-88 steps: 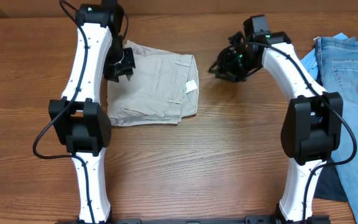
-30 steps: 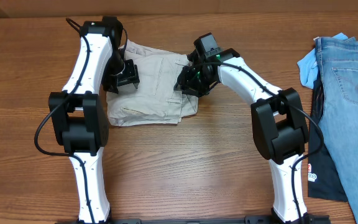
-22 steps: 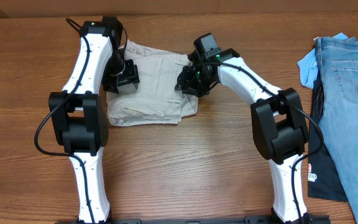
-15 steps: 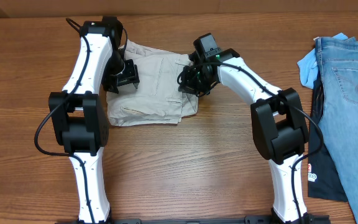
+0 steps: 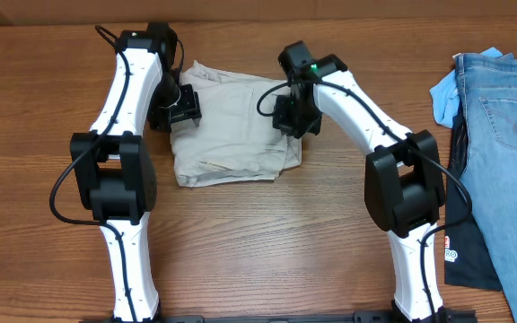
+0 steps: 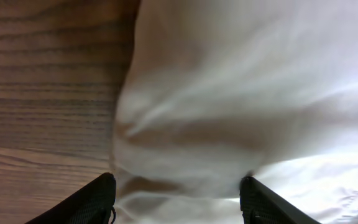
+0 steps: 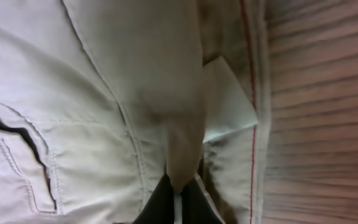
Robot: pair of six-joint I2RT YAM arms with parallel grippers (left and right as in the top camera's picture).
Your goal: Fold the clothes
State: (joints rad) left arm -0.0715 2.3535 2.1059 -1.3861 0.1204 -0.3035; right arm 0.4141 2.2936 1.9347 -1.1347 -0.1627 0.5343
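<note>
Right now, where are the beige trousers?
Overhead, the beige trousers lie folded at the far centre of the table, between the left gripper and the right gripper.

A fold of the beige trousers pinched in the right gripper.

The two black fingertips meet at the bottom middle of the frame, closed on a raised ridge of cloth that runs upward from them. Wrinkled fabric fills the left and centre, and curved stitched pocket seams cross the lower left beside a dark shadowed gap. Right of the ridge lies a white label, its left edge tucked under the ridge. Just beyond it a line of red stitching follows the garment's edge. The wood-grain table shows along the right side.
</note>
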